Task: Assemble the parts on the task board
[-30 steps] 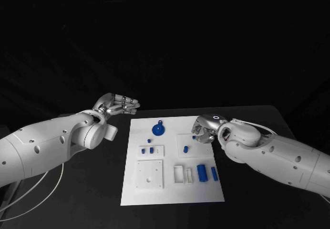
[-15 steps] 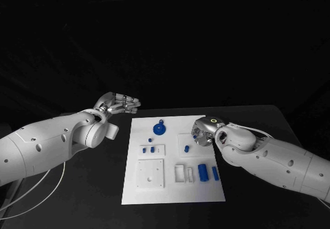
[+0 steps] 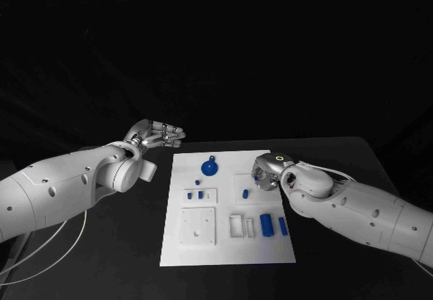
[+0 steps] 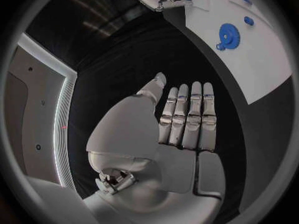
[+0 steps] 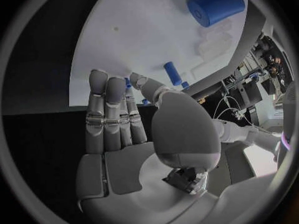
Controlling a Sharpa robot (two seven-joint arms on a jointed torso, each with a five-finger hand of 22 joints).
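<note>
Since the right hand slid left over the task board, open, pickup looks imminent; left hand idle, open.

Dim dark surroundings, brightly lit task board, fisheye-bent wrist views

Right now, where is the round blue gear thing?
In the head view the blue gear lies at the far end of the white task board, toward the left hand, which hovers off the board over the black table.

White task board, blue parts.
</note>
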